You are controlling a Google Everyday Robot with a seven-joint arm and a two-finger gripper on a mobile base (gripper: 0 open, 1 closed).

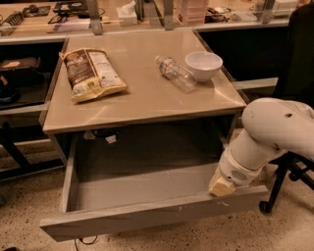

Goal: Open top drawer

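Observation:
The top drawer (147, 215) is a wide grey drawer pulled far out from under the beige table top (142, 103). Its inside shows as a bare grey floor, and its slanted front has small pale scratches right of centre. My white arm comes in from the right. My gripper (222, 186) sits at the drawer's right end, just behind the front panel's top edge, with a pale yellowish tip showing.
On the table top lie a snack bag (92, 73), a clear plastic bottle (175, 73) on its side and a white bowl (203, 65). A black chair (289, 169) stands right of the drawer. A cluttered counter (147, 14) runs along the back.

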